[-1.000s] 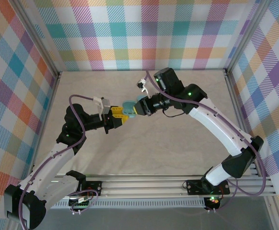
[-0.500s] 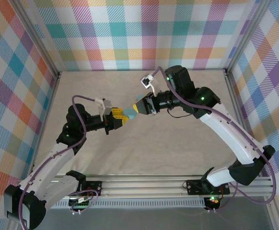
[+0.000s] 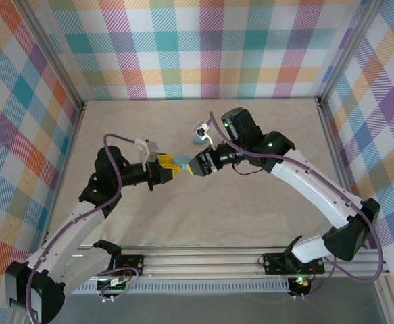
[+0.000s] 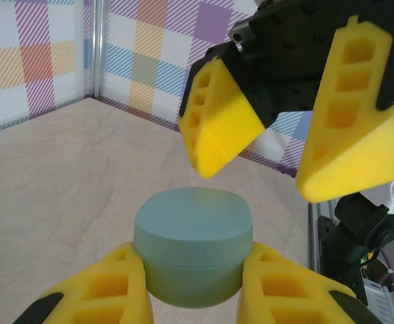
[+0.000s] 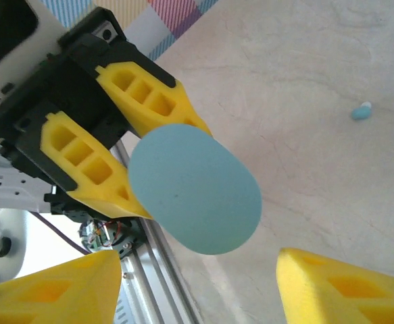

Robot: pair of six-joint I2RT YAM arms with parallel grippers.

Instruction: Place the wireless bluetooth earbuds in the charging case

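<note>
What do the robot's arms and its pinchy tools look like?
The left arm and right arm are white tubes with black joints, tiny green lights and a purple cable each. The left tool and right tool have chunky yellow wedge fingers with rectangular holes, on black mounts.

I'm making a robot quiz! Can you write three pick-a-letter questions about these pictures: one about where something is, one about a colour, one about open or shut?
1. Where is the light-blue oval plastic case?
A. on the table
B. between the left arm's jaws
C. on the rail

2. What colour are the foam jaws?
A. red
B. green
C. yellow

3. The right arm's jaws are:
A. open
B. shut on the case
C. holding an earbud

Answers: B, they pinch its sides; C, all look yellow; A, they stand apart.
</note>
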